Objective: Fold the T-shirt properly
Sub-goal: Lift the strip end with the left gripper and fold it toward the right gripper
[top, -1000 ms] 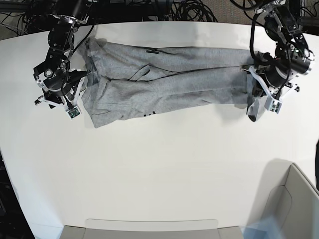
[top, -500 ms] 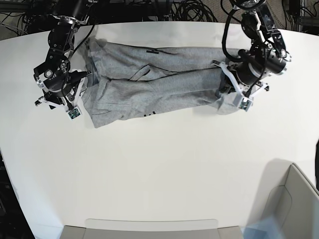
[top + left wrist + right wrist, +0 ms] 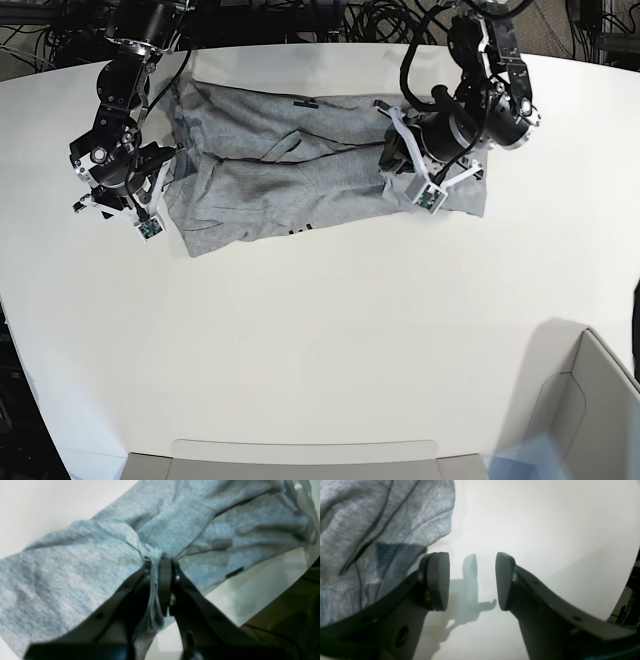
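Starting at the left of the base view, your right gripper [image 3: 152,190] is sitting low over the white table [image 3: 320,340] at the T-shirt's [image 3: 270,180] left end. Its wrist camera is showing the jaws standing wide apart with nothing between them, only bare table and their own shadow. The fingertips [image 3: 437,580] are hovering just beside the cloth's edge, the grey fabric lying to the left of the near pad and not caught by it. So that tool is released and is gripping nothing.

Moving rightward, the T-shirt is lying across the far part of the table as a long, rumpled grey band, creased along its length. A small black mark is showing on its far edge and a trace of black print on its near edge. Beyond its right end, more grey cloth is showing past the left arm, folded back over the band.

Further right, your left gripper [image 3: 410,168] is sitting over the shirt, right of its middle. In the wrist view, its jaws are clenched tight on a pinched fold of the grey fabric [image 3: 155,600], which is bunching into creases around the fingertips [image 3: 165,580] and hanging down between them.

At the far right, near corner, a pale bin [image 3: 590,420] is standing well apart from the shirt.
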